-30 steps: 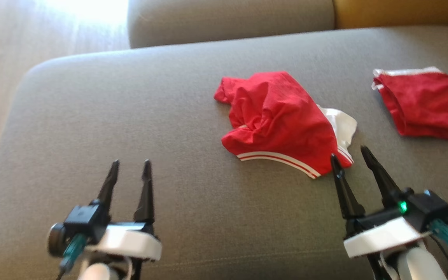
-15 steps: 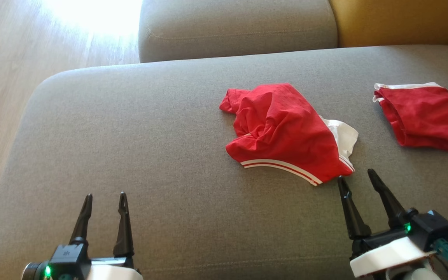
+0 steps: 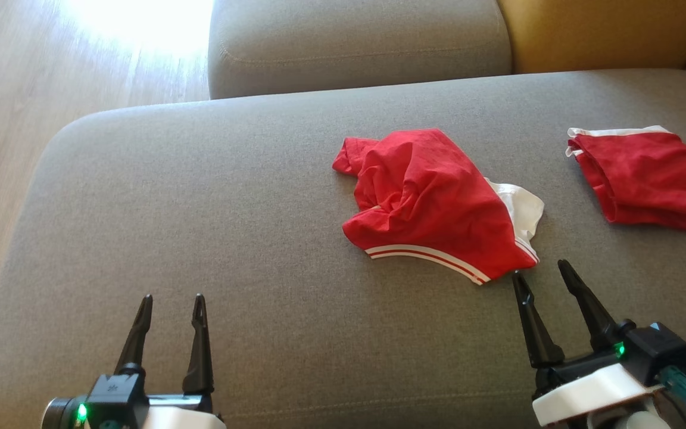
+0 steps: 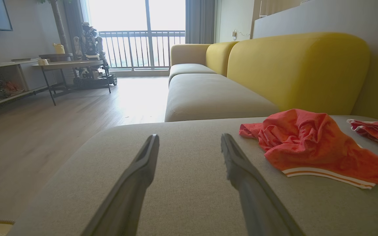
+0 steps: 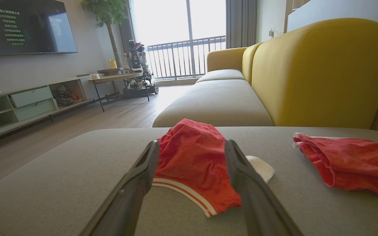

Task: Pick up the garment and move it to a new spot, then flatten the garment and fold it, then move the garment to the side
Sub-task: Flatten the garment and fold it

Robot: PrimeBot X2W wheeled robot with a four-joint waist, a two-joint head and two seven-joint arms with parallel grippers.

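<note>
– So, where did the crumpled red cloth garment with white-striped hem sit?
– On the grey fabric sofa cushion. Right gripper sat just beside its hem, jaws wide, empty; left gripper was well apart, also wide.

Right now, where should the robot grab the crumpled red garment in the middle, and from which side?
Probably the near corner of the crumpled red garment, where the white-striped hem comes to a point on the grey cushion. Come from the robot's side: the open right claw sits just short of it.
</note>
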